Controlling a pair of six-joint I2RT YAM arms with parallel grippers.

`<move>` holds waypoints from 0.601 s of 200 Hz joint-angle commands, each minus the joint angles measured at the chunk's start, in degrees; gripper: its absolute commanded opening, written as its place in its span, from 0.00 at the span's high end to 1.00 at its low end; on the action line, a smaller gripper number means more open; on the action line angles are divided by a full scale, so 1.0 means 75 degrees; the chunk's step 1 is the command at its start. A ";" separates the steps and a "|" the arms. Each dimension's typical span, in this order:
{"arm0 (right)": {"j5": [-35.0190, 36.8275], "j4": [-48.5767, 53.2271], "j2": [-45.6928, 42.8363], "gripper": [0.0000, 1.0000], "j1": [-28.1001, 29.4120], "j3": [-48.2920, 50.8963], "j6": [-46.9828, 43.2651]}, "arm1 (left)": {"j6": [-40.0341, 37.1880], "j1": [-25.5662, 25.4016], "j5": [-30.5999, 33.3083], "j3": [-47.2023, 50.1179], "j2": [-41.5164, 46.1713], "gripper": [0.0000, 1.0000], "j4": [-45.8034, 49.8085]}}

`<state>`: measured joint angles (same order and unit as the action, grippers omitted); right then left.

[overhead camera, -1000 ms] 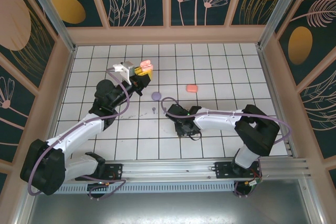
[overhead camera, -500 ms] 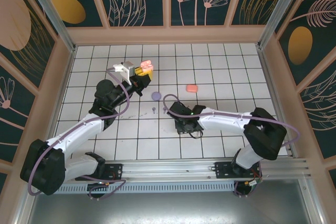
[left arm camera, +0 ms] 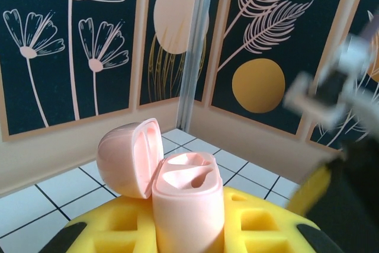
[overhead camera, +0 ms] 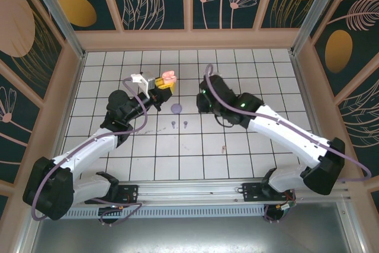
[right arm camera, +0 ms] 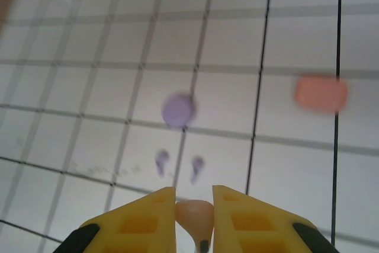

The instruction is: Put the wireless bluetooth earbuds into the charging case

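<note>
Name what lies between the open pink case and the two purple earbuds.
A round lilac case lies between the open pink case and the purple earbuds, shown in the top view.

Smooth matt plastic case [left arm camera: 183,197], matt yellow tool pads [left arm camera: 112,229], glossy tiles [overhead camera: 237,158].

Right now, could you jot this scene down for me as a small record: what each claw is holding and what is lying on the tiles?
left gripper: shut on the open pink case, lid tipped back, both wells look empty
right gripper: shut on a pink earbud, held above the tiles
round lilac case: closed, on the floor between the two arms
lilac earbuds: two, side by side, loose on the tiles near the lilac case
salmon case: closed, lying apart from the lilac one
small pink piece: alone on the tiles, probably another earbud
</note>
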<state>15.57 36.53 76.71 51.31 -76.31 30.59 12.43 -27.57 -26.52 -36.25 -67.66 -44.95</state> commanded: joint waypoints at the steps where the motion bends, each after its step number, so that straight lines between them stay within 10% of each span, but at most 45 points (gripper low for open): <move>1: 0.0244 -0.0269 -0.0253 0.82 -0.0111 -0.0904 -0.0949 | -0.0729 -0.0199 -0.0065 -0.0003 -0.0003 1.00 -0.0546; 120: -0.1135 -0.3186 -0.1237 0.81 0.0235 -0.0356 -0.2673 | -0.2423 -0.1444 0.1347 0.0467 -0.0281 1.00 -0.2243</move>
<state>10.00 18.98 69.41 52.27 -81.60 13.58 -4.01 -37.89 -18.31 -32.40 -68.99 -56.38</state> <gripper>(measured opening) 0.188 0.223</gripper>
